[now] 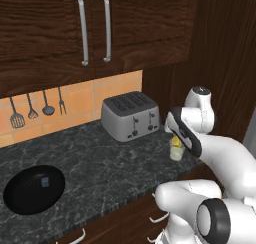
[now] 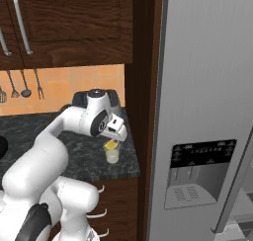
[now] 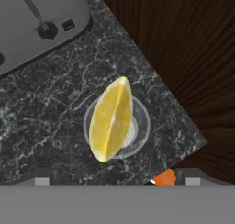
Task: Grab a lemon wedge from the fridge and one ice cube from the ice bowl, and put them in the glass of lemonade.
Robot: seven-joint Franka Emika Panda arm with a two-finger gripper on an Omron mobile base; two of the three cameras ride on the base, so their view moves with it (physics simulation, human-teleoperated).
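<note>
I have the gripper (image 2: 114, 136) hanging right above the glass of lemonade (image 2: 112, 155), which stands near the right end of the dark marbled counter (image 1: 100, 168), close to its front edge and beside the dark wood panel (image 2: 143, 87). The lemon wedge (image 3: 110, 119) sits directly over the mouth of the glass; in the hand view it covers most of the rim, and from the base cameras I see it as a small yellow piece (image 1: 177, 142) just under the hand, at the top of the glass. I cannot tell whether the fingers are clamped on it or have let go: the fingertips are barely visible at the bottom of the hand view and the hand hides them from the base cameras.

The silver toaster (image 1: 130, 116) stands just behind and to the left of the glass. The black ice bowl (image 1: 34, 188) lies well apart at the left end of the counter, with the pale ice cube (image 1: 45, 182) inside it. The grey fridge (image 2: 207, 111) with its black dispenser panel (image 2: 202, 153) is on the right, beyond the wood panel.
</note>
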